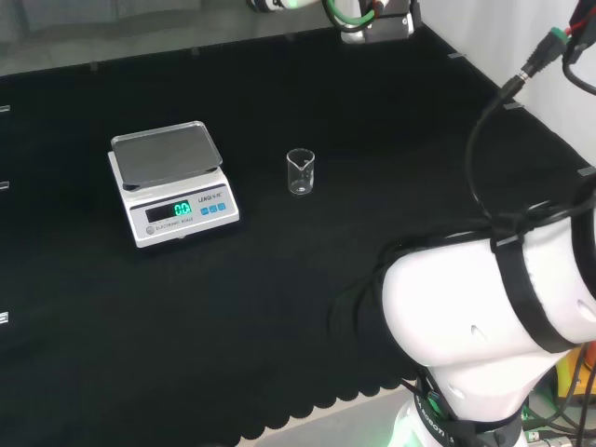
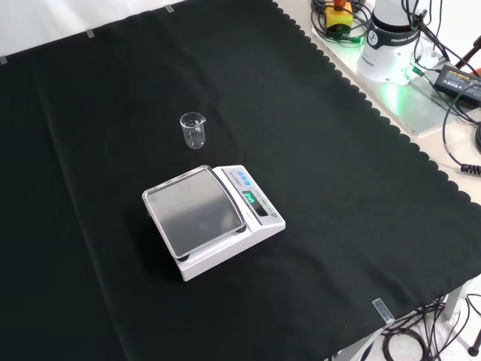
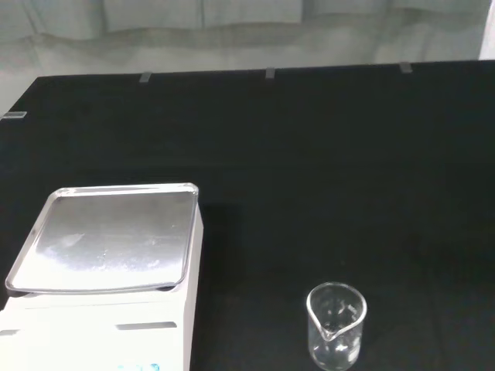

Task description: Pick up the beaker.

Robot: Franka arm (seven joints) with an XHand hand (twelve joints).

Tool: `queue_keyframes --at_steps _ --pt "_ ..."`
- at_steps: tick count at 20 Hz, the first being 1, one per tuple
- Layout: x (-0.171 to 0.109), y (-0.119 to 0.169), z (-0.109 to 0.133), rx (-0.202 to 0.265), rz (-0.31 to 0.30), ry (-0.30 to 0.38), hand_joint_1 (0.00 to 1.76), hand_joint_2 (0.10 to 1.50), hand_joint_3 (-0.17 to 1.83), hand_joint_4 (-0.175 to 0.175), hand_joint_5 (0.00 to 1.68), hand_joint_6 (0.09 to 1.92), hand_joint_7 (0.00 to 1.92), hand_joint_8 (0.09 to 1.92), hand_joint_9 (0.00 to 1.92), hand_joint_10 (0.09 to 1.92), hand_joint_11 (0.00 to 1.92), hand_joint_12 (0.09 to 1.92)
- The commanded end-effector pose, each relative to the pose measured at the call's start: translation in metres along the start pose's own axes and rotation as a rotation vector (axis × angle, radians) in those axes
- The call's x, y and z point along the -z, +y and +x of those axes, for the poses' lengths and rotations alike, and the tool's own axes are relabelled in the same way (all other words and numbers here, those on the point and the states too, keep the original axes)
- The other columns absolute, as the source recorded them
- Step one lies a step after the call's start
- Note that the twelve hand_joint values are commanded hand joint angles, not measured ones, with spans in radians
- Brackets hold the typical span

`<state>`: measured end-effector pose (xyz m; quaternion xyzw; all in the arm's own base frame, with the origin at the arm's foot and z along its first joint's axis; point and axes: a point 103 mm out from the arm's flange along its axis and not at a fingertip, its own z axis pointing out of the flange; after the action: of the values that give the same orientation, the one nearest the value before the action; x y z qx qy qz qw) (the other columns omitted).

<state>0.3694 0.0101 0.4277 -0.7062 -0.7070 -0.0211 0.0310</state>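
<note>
While nothing touches it, the beaker [image 1: 300,172] stands upright beside the scale [image 1: 173,194].

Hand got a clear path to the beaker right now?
Probably yes. The beaker stands upright and alone on the cloth, apart from the scale, with nothing beside or over it.

One clear glass beaker [image 1: 301,172] [image 2: 193,130] [image 3: 335,325] stands upright on the bench [image 1: 372,112] [image 2: 338,188]. One white electronic scale [image 1: 172,182] [image 2: 214,218] [image 3: 108,270] stands near the beaker, bearing one metal weighing pan.
</note>
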Motion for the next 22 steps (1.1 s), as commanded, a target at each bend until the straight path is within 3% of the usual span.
queue_keyframes --at_steps 1,11,22 --pt "-0.036 0.023 -0.011 0.032 0.02 0.07 0.24 0.87 0.07 -0.042 0.02 0.09 0.0 0.52 0.0 0.65 0.01 1.49" --pt "-0.09 0.063 -0.025 0.049 0.092 0.161 0.25 0.88 0.07 -0.046 0.04 0.09 0.0 0.55 0.0 0.67 0.02 1.48" --pt "-0.144 0.097 -0.035 0.036 0.165 0.159 0.26 0.88 0.07 -0.054 0.07 0.09 0.0 0.56 0.0 0.67 0.02 1.48"
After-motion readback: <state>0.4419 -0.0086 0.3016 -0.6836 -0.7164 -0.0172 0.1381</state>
